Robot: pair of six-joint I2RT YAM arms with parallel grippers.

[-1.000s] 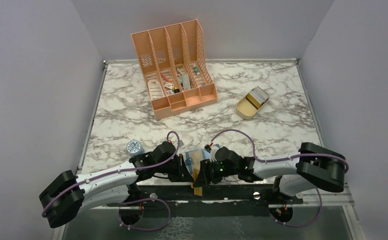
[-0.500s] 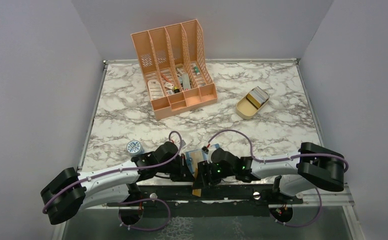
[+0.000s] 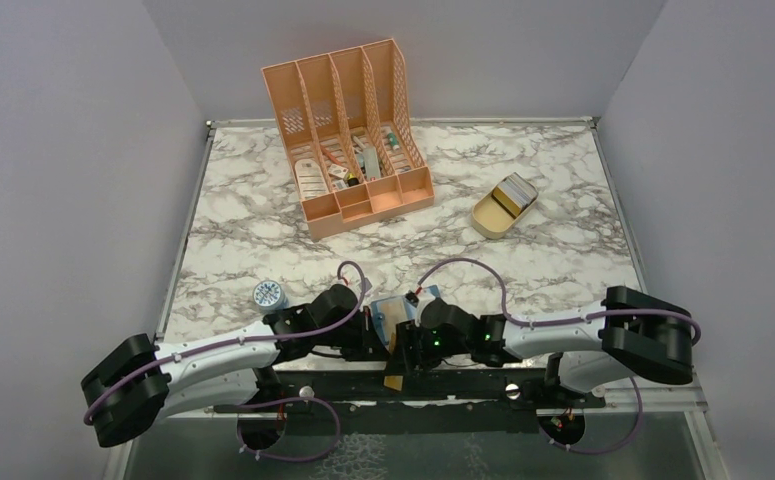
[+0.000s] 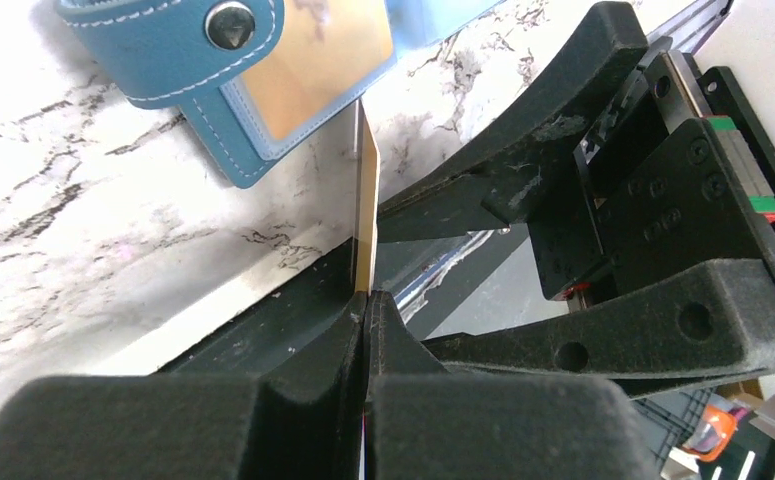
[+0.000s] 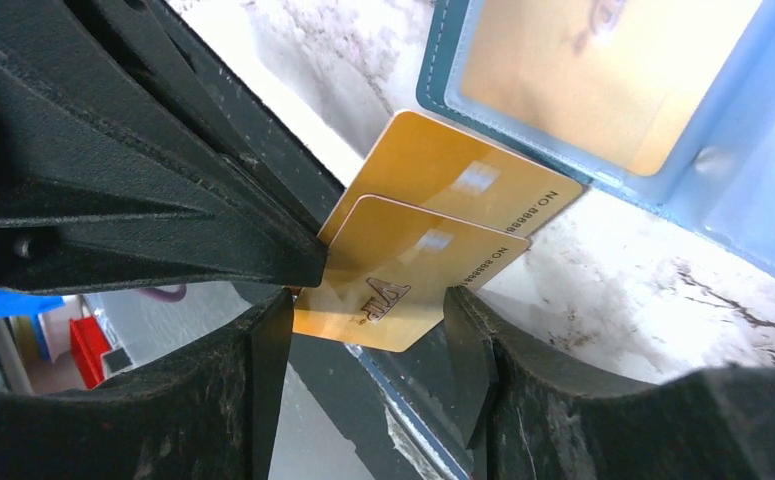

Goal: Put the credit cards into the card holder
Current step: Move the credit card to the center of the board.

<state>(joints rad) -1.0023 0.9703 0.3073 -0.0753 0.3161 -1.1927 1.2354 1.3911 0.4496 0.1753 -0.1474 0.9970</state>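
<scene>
2 credit cards, pinched in left tool, overhang table edge.

A peach desk organizer holding small items stands at the back of the marble table. A tan oval tray lies to its right; a round blue-white disc sits nearer, left.

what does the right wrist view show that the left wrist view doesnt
Right wrist only: the faces of two gold credit cards, fanned, with printed number and logo, and the right gripper open to either side of the lower one. Left wrist only: those cards edge-on, pinched in the shut left gripper, plus the metal snap on the card holder tab. Both: the teal-blue holder lying open on the marble table with a gold card in its pocket.
</scene>
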